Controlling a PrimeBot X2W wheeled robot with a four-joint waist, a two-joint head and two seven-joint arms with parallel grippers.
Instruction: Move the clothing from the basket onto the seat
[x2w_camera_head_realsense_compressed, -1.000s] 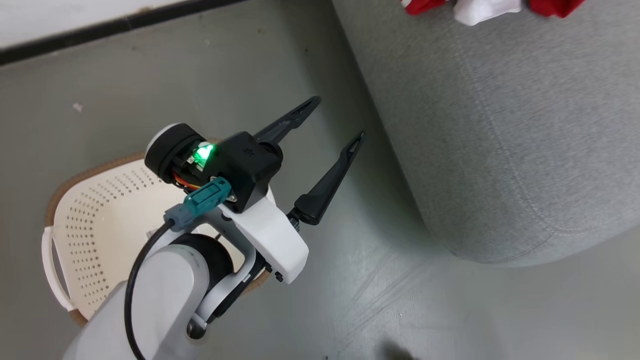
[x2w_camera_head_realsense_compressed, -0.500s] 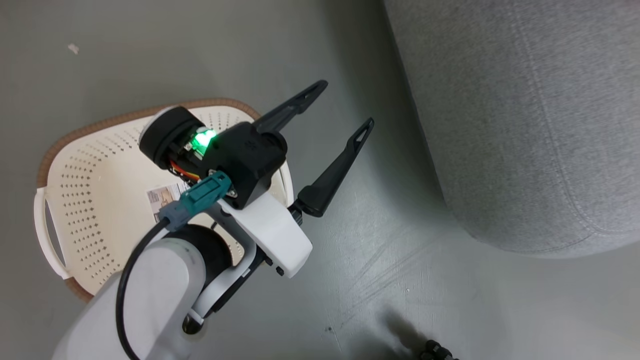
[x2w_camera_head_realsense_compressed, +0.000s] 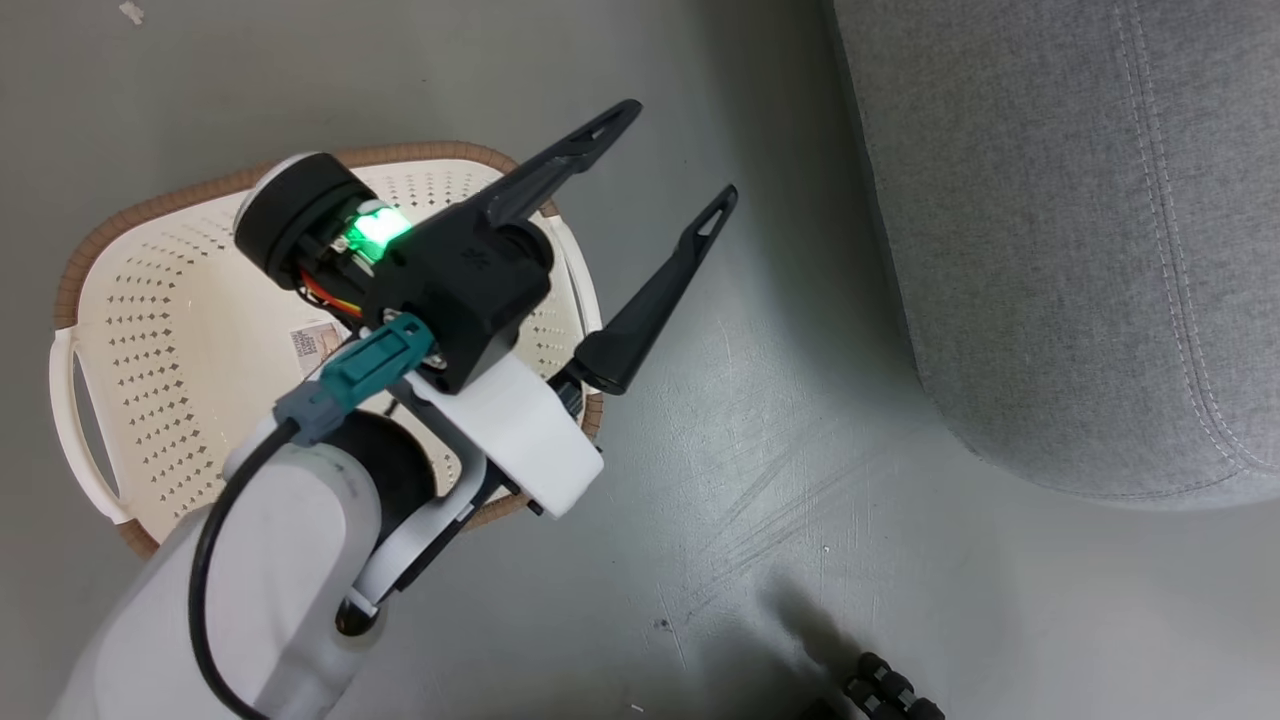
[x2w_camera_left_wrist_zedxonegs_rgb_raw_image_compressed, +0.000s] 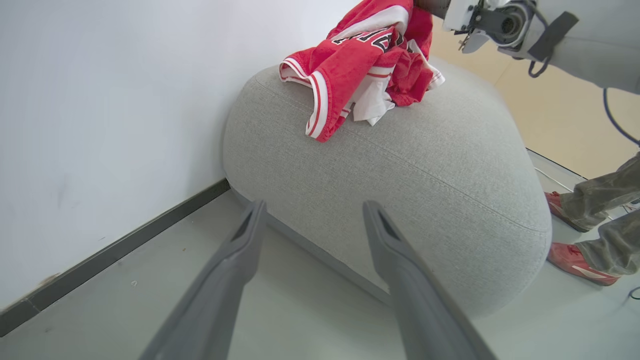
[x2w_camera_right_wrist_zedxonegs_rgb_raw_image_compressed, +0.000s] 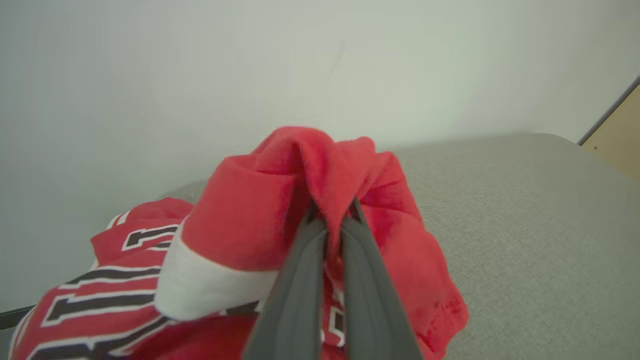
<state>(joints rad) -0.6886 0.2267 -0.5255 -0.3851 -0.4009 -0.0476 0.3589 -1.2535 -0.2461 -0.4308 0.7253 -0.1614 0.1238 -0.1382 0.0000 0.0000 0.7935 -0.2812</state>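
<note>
Left gripper (x2w_camera_head_realsense_compressed: 668, 158) in the head view stands released, its two dark fingers spread wide and holding nothing; it hangs above the grey floor (x2w_camera_head_realsense_compressed: 760, 480) between the basket (x2w_camera_head_realsense_compressed: 150, 208) on the left and the seat (x2w_camera_head_realsense_compressed: 1080, 250) on the right; its wrist and pale forearm cover the near right part of the basket; the basket's cream perforated bottom shows its sticker label (x2w_camera_head_realsense_compressed: 313, 342), with the brown rim running round it; the seat's rounded edge and stitched seams lie well apart from the basket.

From the left wrist, the left gripper (x2w_camera_left_wrist_zedxonegs_rgb_raw_image_compressed: 315, 206) points at the rounded end of the seat (x2w_camera_left_wrist_zedxonegs_rgb_raw_image_compressed: 410, 180), fingers apart; the clothing (x2w_camera_left_wrist_zedxonegs_rgb_raw_image_compressed: 350, 70) lies heaped on the far top of the seat, near the white wall (x2w_camera_left_wrist_zedxonegs_rgb_raw_image_compressed: 100, 100), with a striped red hem hanging over the edge; the right arm (x2w_camera_left_wrist_zedxonegs_rgb_raw_image_compressed: 505, 20) reaches in at the far right above the heap; a person's legs in red shoes (x2w_camera_left_wrist_zedxonegs_rgb_raw_image_compressed: 575, 262) stand on the floor right of the seat.

From the right wrist, the right gripper (x2w_camera_right_wrist_zedxonegs_rgb_raw_image_compressed: 332, 210) is clenched on the clothing, fingers pressed together on a raised red fold, seemingly of the shorts (x2w_camera_right_wrist_zedxonegs_rgb_raw_image_compressed: 210, 285) with the broad white stripe; the jersey (x2w_camera_right_wrist_zedxonegs_rgb_raw_image_compressed: 100, 305) with black white-edged lettering lies near left beneath; the grey seat (x2w_camera_right_wrist_zedxonegs_rgb_raw_image_compressed: 525, 210) spreads to the right.
</note>
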